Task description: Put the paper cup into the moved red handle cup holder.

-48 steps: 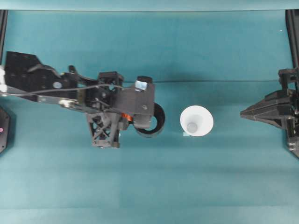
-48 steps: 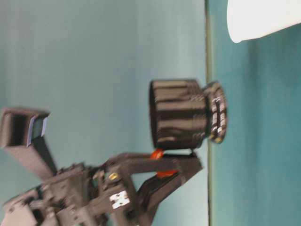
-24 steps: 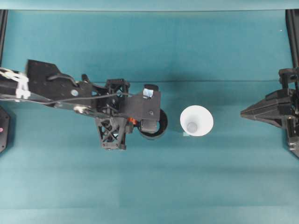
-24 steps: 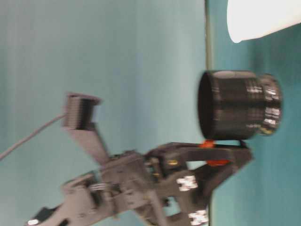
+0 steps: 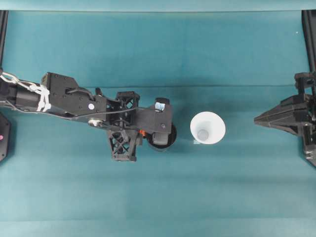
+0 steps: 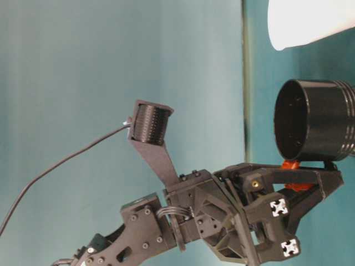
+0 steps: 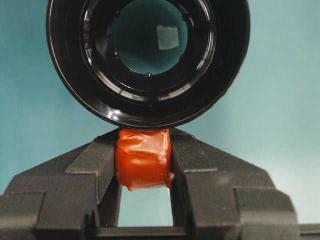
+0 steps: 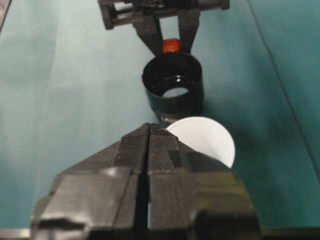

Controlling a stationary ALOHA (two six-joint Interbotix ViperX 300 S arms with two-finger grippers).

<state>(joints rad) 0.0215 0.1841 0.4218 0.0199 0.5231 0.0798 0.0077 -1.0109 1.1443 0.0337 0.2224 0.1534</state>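
The red handle cup holder (image 5: pixel 168 140) is a glossy black ring standing upright, its mouth up, just left of the paper cup (image 5: pixel 208 128). My left gripper (image 7: pixel 144 167) is shut on its orange-red tab handle (image 7: pixel 144 159). The holder (image 6: pixel 316 119) sits low at the table; whether it touches is not clear. The white paper cup (image 8: pixel 207 140) stands upright and untouched, a small gap away from the holder (image 8: pixel 196 95). My right gripper (image 5: pixel 256 119) is shut and empty at the right edge, pointing at the cup. Its tips (image 8: pixel 149 131) are well to the right of the cup and high above it.
The teal table (image 5: pixel 158 197) has free room in front of and behind the two cups. The left arm's wrist and camera mount (image 5: pixel 148 118) cover most of the holder from above. Black frame posts (image 5: pixel 308 29) stand at the far corners.
The left arm moved right and came down, carrying the holder lower and closer to the paper cup. The paper cup and right arm stayed put.
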